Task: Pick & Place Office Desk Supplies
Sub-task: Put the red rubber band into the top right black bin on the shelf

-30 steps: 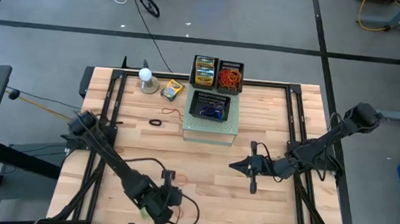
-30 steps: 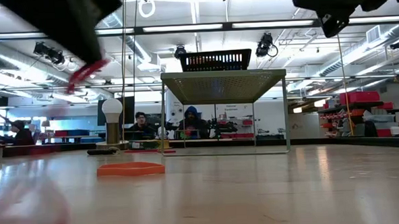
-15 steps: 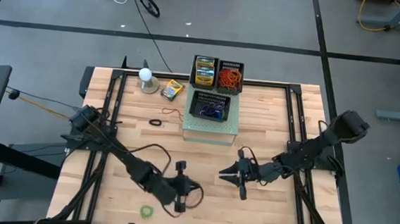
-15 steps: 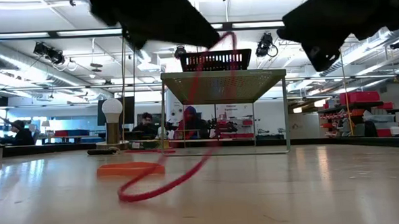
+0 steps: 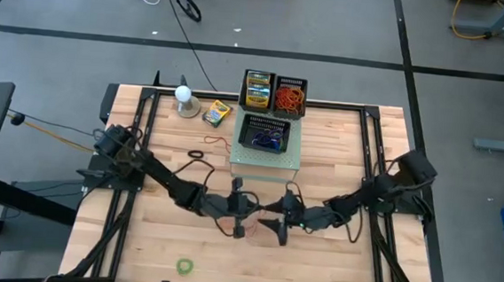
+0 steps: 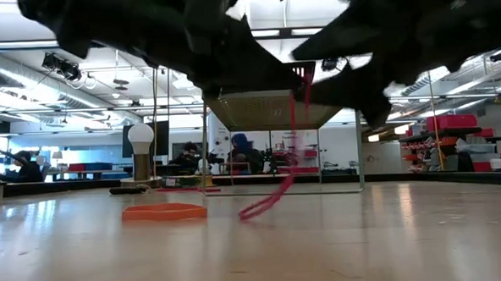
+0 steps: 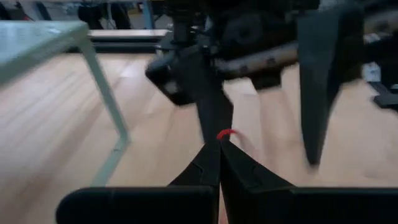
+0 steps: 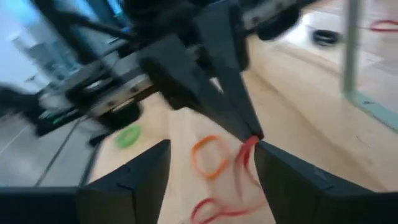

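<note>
- The left gripper (image 5: 248, 227) is over the middle of the table (image 5: 332, 262), just at 6 o'clock of the pale green wire stand (image 5: 265, 164); its fingers (image 7: 217, 165) are pressed together on a red rubber band (image 6: 274, 194).
- In the low view the red rubber band hangs from that grip, and its lower loop reaches down to the tabletop.
- The right gripper (image 5: 271, 226) faces the left one from 3 o'clock, tips nearly meeting; its fingers (image 8: 146, 174) stand wide apart on either side of the pinched band, and nothing is in them.
- An orange rubber band (image 8: 208, 155) lies flat on the table below the two grippers; the low view shows it too, at 9 o'clock of the hanging red one.
- A green rubber band (image 5: 185, 266) lies alone near the table's 7 o'clock edge.
- A black rubber band (image 5: 196, 155) and a thin red one (image 5: 214, 142) lie at 9 o'clock of the stand.
- On top of the stand sits a black basket (image 5: 265, 135) with blue items inside.
- At 12 o'clock, two more black baskets stand side by side: one holds crayon boxes (image 5: 257, 92), the other a heap of orange rubber bands (image 5: 290, 98).
- One loose crayon box (image 5: 217, 113) lies near the white ball on a base (image 5: 185, 100) at 11 o'clock.
</note>
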You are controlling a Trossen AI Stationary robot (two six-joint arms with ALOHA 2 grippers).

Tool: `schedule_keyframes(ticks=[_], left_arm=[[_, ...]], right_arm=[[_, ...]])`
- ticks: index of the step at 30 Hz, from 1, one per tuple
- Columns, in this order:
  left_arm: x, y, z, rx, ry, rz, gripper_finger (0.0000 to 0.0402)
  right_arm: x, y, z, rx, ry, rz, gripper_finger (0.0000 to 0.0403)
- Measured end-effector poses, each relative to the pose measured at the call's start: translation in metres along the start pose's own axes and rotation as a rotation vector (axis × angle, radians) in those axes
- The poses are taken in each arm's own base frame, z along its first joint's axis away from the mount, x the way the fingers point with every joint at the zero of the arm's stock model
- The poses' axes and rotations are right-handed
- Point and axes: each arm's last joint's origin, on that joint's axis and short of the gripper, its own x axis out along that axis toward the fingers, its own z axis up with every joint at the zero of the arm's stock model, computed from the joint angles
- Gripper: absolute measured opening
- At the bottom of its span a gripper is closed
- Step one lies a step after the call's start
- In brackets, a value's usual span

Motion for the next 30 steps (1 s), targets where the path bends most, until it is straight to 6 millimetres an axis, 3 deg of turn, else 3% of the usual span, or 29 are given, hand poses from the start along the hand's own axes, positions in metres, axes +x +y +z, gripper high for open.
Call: schedule_keyframes(ticks=[4, 7, 13, 16, 21, 25, 30], left_arm=[[-0.001, 0.004, 0.006, 0.027, -0.01, -0.001, 0.0002], [-0.003, 0.005, 0.011, 0.042, -0.026, -0.007, 0.0002], [-0.003, 0.014, 0.02, 0.032, -0.044, -0.018, 0.0002], [-0.013, 0.022, 0.02, 0.006, -0.066, 0.016, 0.0005], [-0.04, 0.048, 0.022, -0.104, -0.105, 0.005, 0.0049], [-0.064, 0.068, 0.012, -0.154, -0.098, 0.015, 0.0102], [-0.093, 0.085, -0.006, -0.159, -0.144, 0.061, 0.0146]], right_arm=[[0.011, -0.013, 0.0, 0.061, -0.014, -0.073, 0.0242], [0.013, -0.017, 0.002, 0.067, -0.024, -0.093, 0.0214], [0.015, -0.018, 0.008, 0.027, -0.064, -0.089, 0.008], [0.014, -0.016, 0.009, -0.01, -0.074, -0.08, 0.0015], [0.013, -0.012, 0.012, -0.036, -0.108, -0.062, 0.0013], [0.015, -0.009, 0.017, -0.05, -0.132, -0.059, 0.0007], [0.008, 0.002, 0.04, -0.069, -0.179, -0.038, 0.0005]])
